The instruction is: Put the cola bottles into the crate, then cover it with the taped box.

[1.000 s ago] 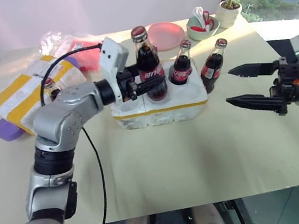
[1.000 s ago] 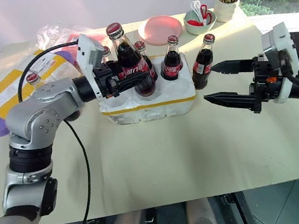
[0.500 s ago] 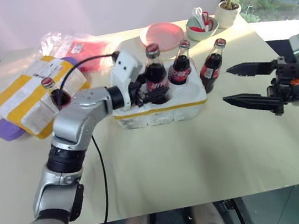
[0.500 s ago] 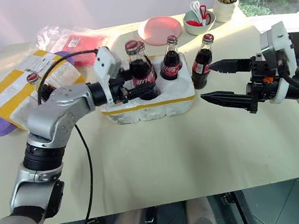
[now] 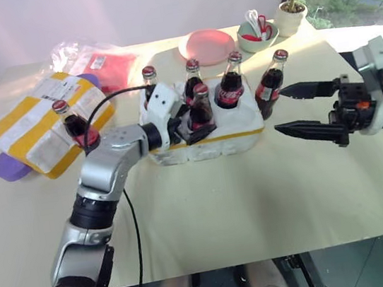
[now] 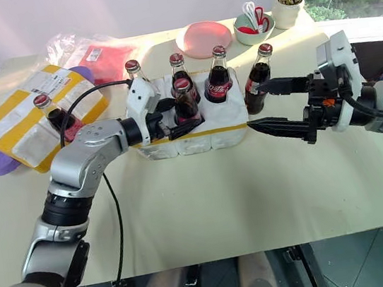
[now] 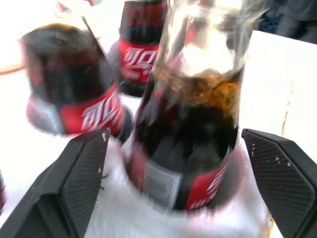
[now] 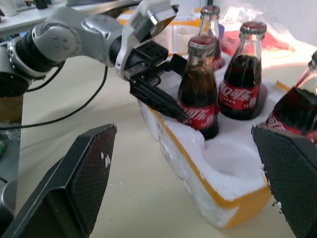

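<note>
Centre frame, the white styrofoam crate with the thin yellow tape band holds four small glass cola bottles with red caps and red-and-white labels. The left gripper flanks the front one, fingers spread wide, gripping nothing; it looks just seated in its well. A fifth bottle stands right of the crate, before the gaping, empty right gripper. The sixth waits at left by the white styrofoam box wrapped in wide yellow tape. Loading continues; I'd expect the left gripper to go for the bottle at left.
</note>
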Tool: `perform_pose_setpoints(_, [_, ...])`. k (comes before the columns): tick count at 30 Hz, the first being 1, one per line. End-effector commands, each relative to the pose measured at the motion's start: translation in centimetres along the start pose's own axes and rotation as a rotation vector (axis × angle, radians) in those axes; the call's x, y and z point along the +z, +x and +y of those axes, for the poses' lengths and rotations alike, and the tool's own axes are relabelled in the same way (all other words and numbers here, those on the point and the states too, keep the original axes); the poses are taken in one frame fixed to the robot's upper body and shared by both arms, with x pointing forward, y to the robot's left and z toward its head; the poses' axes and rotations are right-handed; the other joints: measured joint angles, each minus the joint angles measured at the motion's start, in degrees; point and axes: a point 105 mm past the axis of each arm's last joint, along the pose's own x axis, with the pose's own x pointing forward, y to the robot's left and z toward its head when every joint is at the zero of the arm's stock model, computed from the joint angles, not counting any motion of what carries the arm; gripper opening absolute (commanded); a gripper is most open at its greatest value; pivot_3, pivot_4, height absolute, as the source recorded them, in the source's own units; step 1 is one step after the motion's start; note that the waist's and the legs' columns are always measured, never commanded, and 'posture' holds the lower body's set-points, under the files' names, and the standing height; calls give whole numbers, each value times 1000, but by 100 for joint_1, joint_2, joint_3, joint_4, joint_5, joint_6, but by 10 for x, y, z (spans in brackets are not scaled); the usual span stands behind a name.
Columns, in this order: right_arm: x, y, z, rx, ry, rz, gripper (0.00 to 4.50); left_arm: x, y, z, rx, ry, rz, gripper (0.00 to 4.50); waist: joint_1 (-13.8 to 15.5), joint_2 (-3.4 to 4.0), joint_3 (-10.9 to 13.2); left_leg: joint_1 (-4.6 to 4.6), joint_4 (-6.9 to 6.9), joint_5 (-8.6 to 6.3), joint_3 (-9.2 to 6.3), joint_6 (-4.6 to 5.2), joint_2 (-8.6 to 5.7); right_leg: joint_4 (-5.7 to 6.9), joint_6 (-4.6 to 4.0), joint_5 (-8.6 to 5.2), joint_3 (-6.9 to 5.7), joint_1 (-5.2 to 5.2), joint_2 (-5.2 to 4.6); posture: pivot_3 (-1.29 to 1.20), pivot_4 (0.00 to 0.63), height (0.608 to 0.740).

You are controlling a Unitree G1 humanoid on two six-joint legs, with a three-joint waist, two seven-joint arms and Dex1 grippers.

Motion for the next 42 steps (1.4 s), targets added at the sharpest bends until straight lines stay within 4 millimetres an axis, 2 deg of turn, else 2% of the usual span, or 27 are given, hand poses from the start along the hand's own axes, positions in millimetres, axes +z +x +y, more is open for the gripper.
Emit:
perform_pose_setpoints(1, [8, 3, 0, 18, -36, -28, 4500, 34, -43, -2, 25, -16, -150, 4468, -5, 0, 0, -1, -1, 0, 0, 0, 1, 0, 0, 0, 0, -3, 2, 0, 150, 740])
perform_pose_setpoints(4, [6, 6, -2, 34, -28, -27, 4500, 44, -90, -16, 51, -23, -209, 4468, -16, -1, 0, -1, -1, 0, -1, 0, 3, 1, -1, 0, 1, -4, 2, 0, 150, 740])
perform_pose_setpoints(6, [6, 8, -4, 43, -23, -27, 4500, 40, -117, -23, 107, -44, -204, 4468, 9, 0, 0, 0, -2, 0, 0, -2, 3, 2, -1, 0, 1, -3, 1, 0, 150, 740])
perform_pose_setpoints(8, [5, 10, -6, 51, -20, -25, 4500, 33, -140, -25, 199, -69, -187, 4468, 15, 0, -1, 0, 0, 0, 0, 0, 2, 1, -2, 0, 1, -1, 1, 0, 150, 740])
perform_pose_setpoints(10, [4, 11, -8, 56, -20, -24, 4500, 26, -154, -22, 290, -88, -168, 4468, 46, -1, -1, 5, 2, -7, -1, 11, 2, 1, -4, 0, 1, 5, 0, 0, 150, 740])
perform_pose_setpoints(11, [4, 11, -8, 59, -21, -23, 4500, 21, -162, -18, 353, -94, -147, 4468, 77, -2, -1, 4, 4, -6, -6, 10, 2, 0, -4, 0, -2, 8, 1, 0, 150, 740])
perform_pose_setpoints(14, [6, 11, -10, 73, -31, -23, 4500, -7, -196, 20, 668, -90, -62, 4468, 111, 0, -4, 15, 7, -7, -5, 10, 2, -8, -20, -4, -6, 26, 2, 0, 150, 740])
perform_pose_setpoints(16, [7, 11, -10, 80, -36, -21, 4500, -13, -205, 32, 749, -81, -48, 4468, 157, -1, -4, 25, 7, -7, -3, 11, 3, -10, -30, -10, -4, 36, 2, 0, 150, 740])
perform_pose_setpoints(21, [13, 10, -2, 136, -22, -16, 4500, -25, -197, 65, 773, -51, -43, 4468, 213, -5, -6, 24, 7, -9, -6, 8, 3, -17, -32, -9, -9, 39, 4, 0, 150, 740])
perform_pose_setpoints(27, [14, 9, -1, 114, -52, -4, 4500, -26, -179, 80, 700, -27, -55, 4468, 154, -5, -6, 14, 2, -15, -1, 18, 4, -19, -10, 4, -6, 20, 4, 0, 150, 740])
perform_pose_setpoints(34, [13, 2, -3, 68, -44, 0, 4500, -26, -167, 102, 707, -11, -51, 4468, 171, -6, -7, 7, -2, -12, -1, 14, 7, -15, -12, 5, -4, 10, 5, 0, 150, 740])
perform_pose_setpoints(38, [15, -2, -4, 46, -39, -10, 4500, -26, -154, 108, 668, 0, -46, 4468, 170, -7, -7, 7, -2, -12, -1, 14, 5, -15, -11, 5, -5, 11, 4, 0, 150, 740])
perform_pose_setpoints(42, [15, -3, -2, 40, -36, -10, 4500, -34, -140, 116, 631, -28, -29, 4468, 168, -7, -7, 7, -2, -11, -1, 14, 6, -14, -11, 6, -5, 9, 6, 0, 150, 740])
